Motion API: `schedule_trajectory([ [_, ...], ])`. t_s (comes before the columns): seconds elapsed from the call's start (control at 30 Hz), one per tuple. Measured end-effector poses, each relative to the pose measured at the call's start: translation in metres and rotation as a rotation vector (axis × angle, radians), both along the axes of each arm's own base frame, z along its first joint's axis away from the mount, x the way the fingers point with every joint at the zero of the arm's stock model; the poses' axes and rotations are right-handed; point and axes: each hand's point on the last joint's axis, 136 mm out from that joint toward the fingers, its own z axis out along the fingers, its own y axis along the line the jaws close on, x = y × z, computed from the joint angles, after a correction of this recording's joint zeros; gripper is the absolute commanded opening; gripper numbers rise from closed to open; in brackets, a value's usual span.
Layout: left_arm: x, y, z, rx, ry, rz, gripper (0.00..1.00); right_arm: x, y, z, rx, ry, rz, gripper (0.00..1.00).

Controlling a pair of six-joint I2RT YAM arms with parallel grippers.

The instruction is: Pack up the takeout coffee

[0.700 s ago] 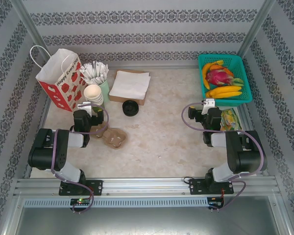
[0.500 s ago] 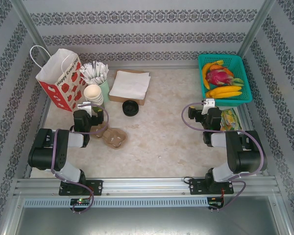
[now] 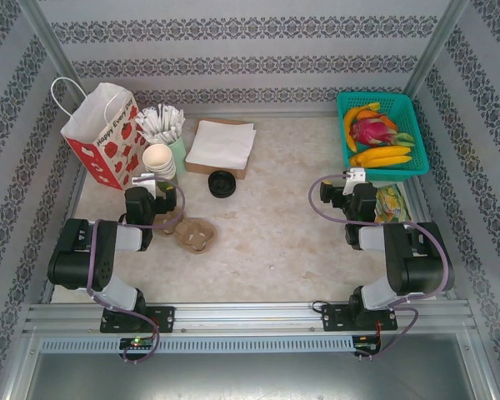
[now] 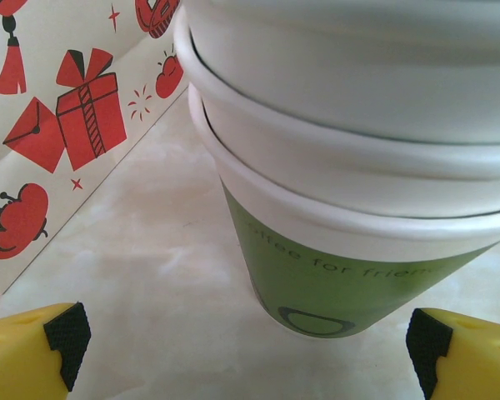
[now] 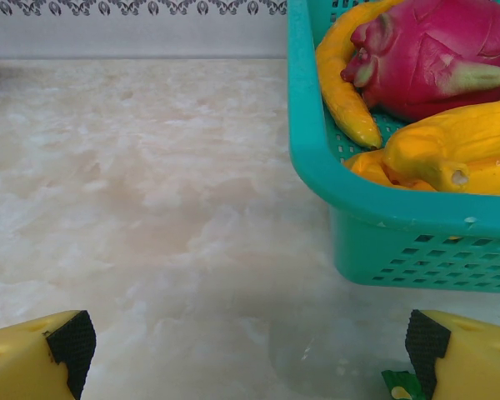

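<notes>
Right gripper (image 5: 250, 346) low over marbled table (image 5: 150, 192), jaws wide apart, yellow fingers (image 5: 25, 358) with black pads at the lower corners. Teal basket (image 5: 375, 208) stands at right, holding a pink dragon fruit (image 5: 433, 50) and yellow fruits (image 5: 450, 142) (kind unclear). Green scrap (image 5: 397, 385) just beside the right-hand finger.

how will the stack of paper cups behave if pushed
The stack of paper cups narrows to a small base, so a high push would probably tip it. Lidless paper, likely light and easily crushed. Nested cups might separate.
</notes>
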Motion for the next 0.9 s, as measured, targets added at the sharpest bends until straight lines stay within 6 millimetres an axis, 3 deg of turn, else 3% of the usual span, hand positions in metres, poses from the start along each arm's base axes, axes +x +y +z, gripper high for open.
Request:
schedule_trajectory([
  [0.2,-0.001,-0.001,0.003,0.005,0.024,0.0,1.0,-0.001,0.0,0.005,-0.001,-0.01,-0.003,0.98],
  [0.27,-0.001,-0.002,0.018,0.013,0.02,0.011,1.0,-0.004,-0.001,0.017,-0.008,-0.04,-0.015,0.98],
  [0.37,-0.004,-0.006,0.06,0.013,-0.054,0.04,1.0,-0.015,0.003,0.045,-0.022,-0.117,-0.023,0.98],
  [0.47,-0.018,-0.008,0.098,0.003,-0.134,0.084,1.0,-0.026,0.011,0.071,-0.019,-0.172,-0.013,0.98],
  [0.6,-0.039,-0.003,0.123,-0.042,-0.137,0.156,1.0,-0.038,0.017,0.099,0.044,-0.22,-0.008,0.98],
  [0.8,-0.074,0.003,0.144,-0.159,-0.157,0.211,1.0,-0.042,0.021,0.113,0.211,-0.204,-0.027,0.98],
  [0.9,-0.086,0.005,0.14,-0.224,-0.097,0.256,1.0,-0.041,0.024,0.11,0.317,-0.154,-0.043,0.98],
])
